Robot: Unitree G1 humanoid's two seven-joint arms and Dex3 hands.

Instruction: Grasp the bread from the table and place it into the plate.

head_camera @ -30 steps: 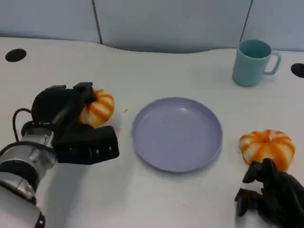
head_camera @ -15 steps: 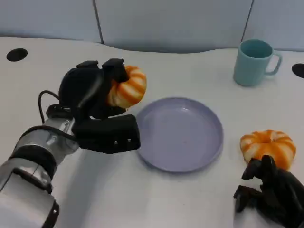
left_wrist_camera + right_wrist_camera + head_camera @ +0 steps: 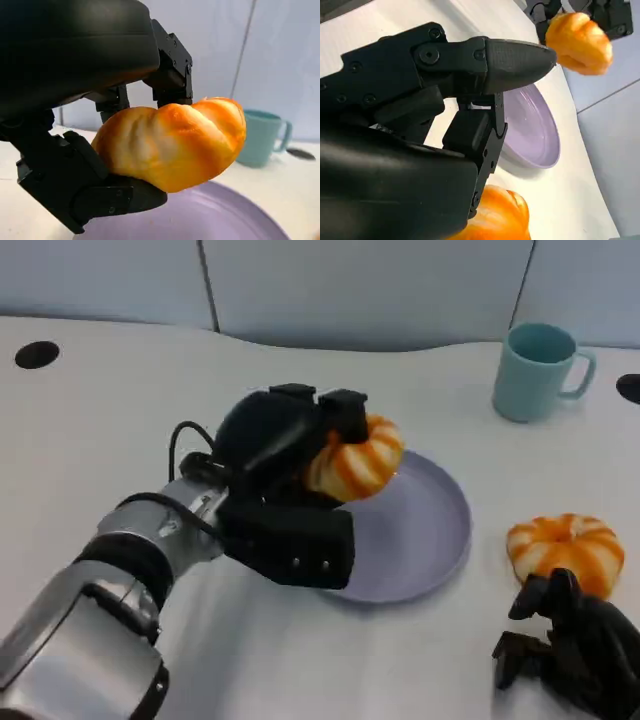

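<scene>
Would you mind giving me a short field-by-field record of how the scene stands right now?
left hand: holds bread above the plate
plate: lilac, nothing lying on it
second bread: on the table, beside the plate
right hand: near second bread, holding nothing, fingers curled
cup: teal, upright, beyond the plate

Silver ribbed forearm (image 3: 110, 585), black cable (image 3: 185, 440), black screw-studded fingers (image 3: 485, 57).

head view looking down, wrist views close, sharing plate (image 3: 430, 530)
</scene>
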